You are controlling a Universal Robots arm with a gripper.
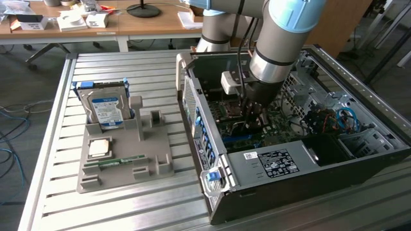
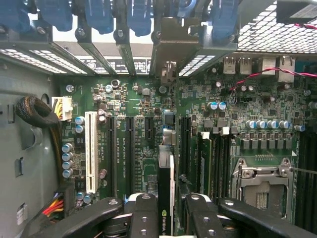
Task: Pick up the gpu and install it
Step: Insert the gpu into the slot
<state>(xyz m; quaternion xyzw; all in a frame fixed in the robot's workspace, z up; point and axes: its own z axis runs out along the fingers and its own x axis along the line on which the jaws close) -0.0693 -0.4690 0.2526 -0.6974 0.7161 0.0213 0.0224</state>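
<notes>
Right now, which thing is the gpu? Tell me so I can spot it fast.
Find the big open computer case, where the robot arm reaches down to the green motherboard. The gpu is the thin dark card held edge-on in the pincer. Unlike the flat slots around it, it stands up from the board and has a small green logo.

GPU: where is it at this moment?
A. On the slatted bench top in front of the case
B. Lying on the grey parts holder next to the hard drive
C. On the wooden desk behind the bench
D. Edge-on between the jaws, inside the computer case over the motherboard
D: the wrist view shows the gpu edge-on between the jaws, above the motherboard inside the computer case.
</notes>
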